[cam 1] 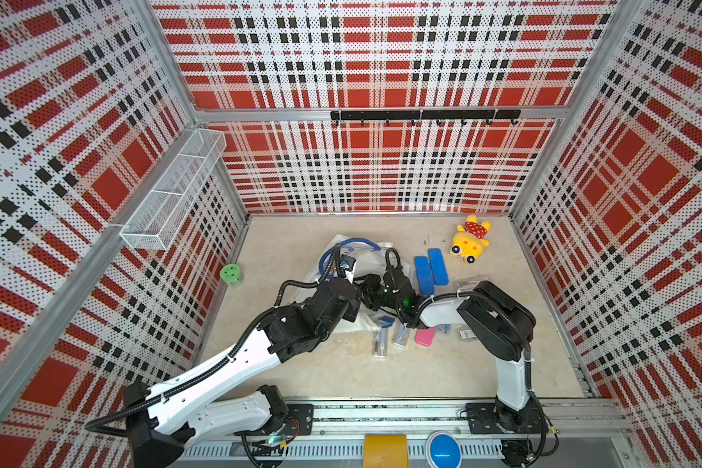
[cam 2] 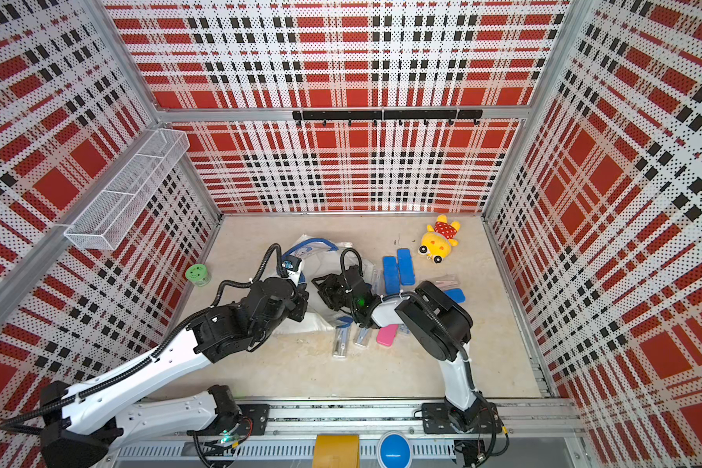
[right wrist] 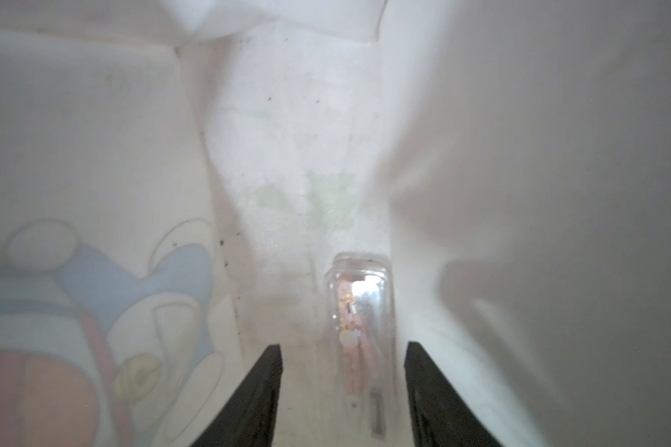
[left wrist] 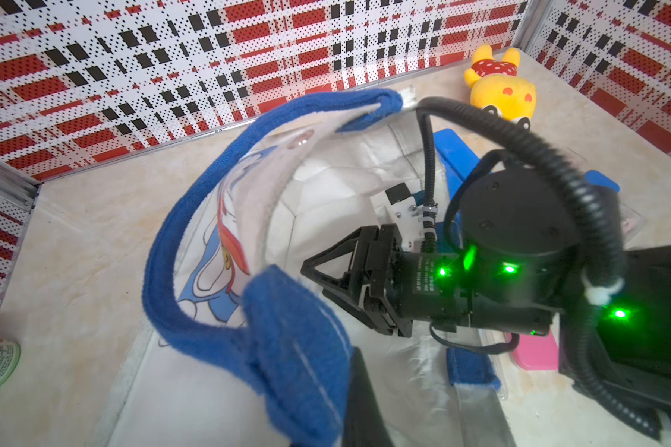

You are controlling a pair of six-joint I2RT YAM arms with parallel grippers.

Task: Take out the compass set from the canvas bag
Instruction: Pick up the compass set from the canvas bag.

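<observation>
Your canvas bag (left wrist: 248,193) sprawls mid-table, its mouth gaping, and the blue loop handle (left wrist: 179,216) arches around the rim. Your left gripper (left wrist: 338,391) is pressed tight on the bag's blue tab at that rim, pinching the fabric. Your right gripper (right wrist: 342,344) is right inside the bag, with its fingers (right wrist: 260,387) spread apart and gripping nothing. And there's the compass set (right wrist: 359,309), a clear case with something pinkish in it. It lies on the cloth inside the bag, between those parted fingers and touching neither.
</observation>
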